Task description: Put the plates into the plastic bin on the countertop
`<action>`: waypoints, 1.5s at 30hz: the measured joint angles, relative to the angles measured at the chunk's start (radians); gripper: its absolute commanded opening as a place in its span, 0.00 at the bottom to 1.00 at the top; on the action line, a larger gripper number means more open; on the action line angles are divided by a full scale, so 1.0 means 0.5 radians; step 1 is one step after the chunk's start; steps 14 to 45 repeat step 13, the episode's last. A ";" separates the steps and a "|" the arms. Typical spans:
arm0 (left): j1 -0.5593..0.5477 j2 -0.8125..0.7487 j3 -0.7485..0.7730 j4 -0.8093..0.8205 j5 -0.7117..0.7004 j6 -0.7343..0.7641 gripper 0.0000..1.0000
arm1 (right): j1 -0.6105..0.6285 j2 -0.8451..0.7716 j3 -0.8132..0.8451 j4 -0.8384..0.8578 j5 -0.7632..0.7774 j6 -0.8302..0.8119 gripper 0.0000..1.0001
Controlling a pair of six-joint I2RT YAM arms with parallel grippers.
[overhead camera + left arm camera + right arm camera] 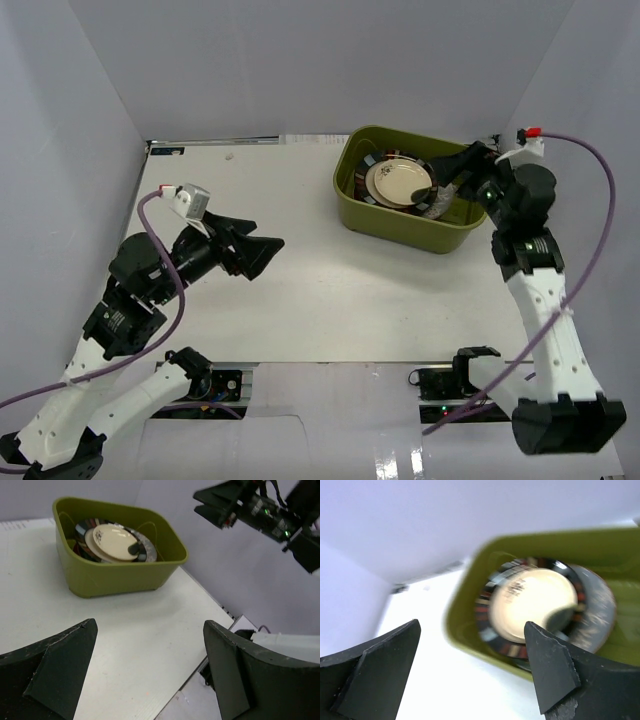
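Observation:
The olive-green plastic bin (440,232) stands at the back right of the white countertop (330,290). Several plates lie stacked inside it, leaning. A small cream plate (398,182) is on top, over dark-rimmed plates and a grey one (597,605). My right gripper (440,187) hovers open over the bin's right side, nothing between its fingers; its wrist view is blurred and looks down on the cream plate (530,600). My left gripper (262,252) stands open and empty above the countertop's left middle, pointing at the bin (120,580).
White enclosure walls close in the back and both sides. A paper label (300,140) lies along the back edge. Purple cables (590,160) loop off both arms. The table's near edge (200,665) drops off by the arm bases.

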 measured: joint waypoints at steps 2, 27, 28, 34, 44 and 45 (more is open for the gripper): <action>0.000 0.002 0.082 0.000 -0.041 0.010 0.98 | 0.000 -0.259 -0.075 0.060 -0.112 0.012 0.90; 0.000 -0.056 0.259 0.104 -0.266 0.040 0.98 | 0.000 -1.193 -0.158 -0.267 -0.280 0.038 0.90; 0.000 -0.056 0.259 0.104 -0.266 0.040 0.98 | 0.000 -1.193 -0.158 -0.267 -0.280 0.038 0.90; 0.000 -0.056 0.259 0.104 -0.266 0.040 0.98 | 0.000 -1.193 -0.158 -0.267 -0.280 0.038 0.90; 0.000 -0.056 0.259 0.104 -0.266 0.040 0.98 | 0.000 -1.193 -0.158 -0.267 -0.280 0.038 0.90; 0.000 -0.056 0.259 0.104 -0.266 0.040 0.98 | 0.000 -1.193 -0.158 -0.267 -0.280 0.038 0.90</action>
